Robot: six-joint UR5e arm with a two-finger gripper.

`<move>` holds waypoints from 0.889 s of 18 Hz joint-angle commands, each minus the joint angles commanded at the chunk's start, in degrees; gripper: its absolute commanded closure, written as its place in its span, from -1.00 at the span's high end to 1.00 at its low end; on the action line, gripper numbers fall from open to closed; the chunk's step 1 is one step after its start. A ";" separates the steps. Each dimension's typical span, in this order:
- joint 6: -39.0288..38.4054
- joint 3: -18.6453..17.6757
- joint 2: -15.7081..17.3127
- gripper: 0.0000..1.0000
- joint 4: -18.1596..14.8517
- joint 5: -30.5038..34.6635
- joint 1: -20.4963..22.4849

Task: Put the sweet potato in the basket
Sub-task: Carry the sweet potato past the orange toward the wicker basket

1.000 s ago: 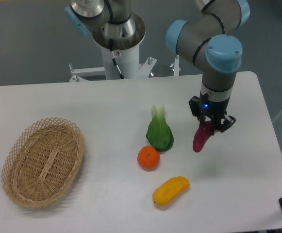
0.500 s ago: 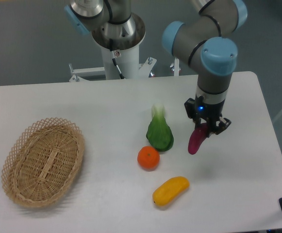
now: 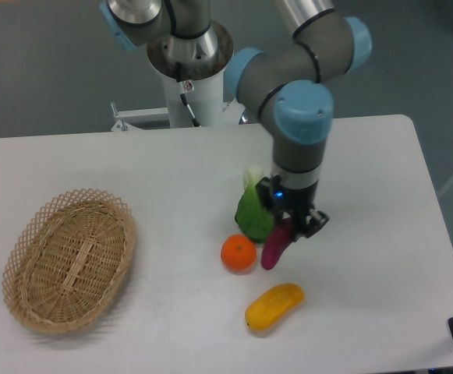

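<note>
The sweet potato (image 3: 274,245) is held clamped in the gripper (image 3: 291,226), hung with its long axis steep above the table beside the orange (image 3: 238,253), and the basket (image 3: 69,259) is found well apart toward nine o'clock.

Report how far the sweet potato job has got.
Done: the gripper is shut on the sweet potato, lifted off the table. In hand: it hangs beside the orange, right of centre. Left: carrying it across to the basket at the left, which holds nothing, and releasing.
</note>
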 joint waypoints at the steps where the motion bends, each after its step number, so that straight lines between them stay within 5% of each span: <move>1: -1.23 0.00 0.00 -0.95 0.00 0.00 -1.14; 16: -17.32 -2.10 -3.16 -0.92 0.26 0.62 -24.43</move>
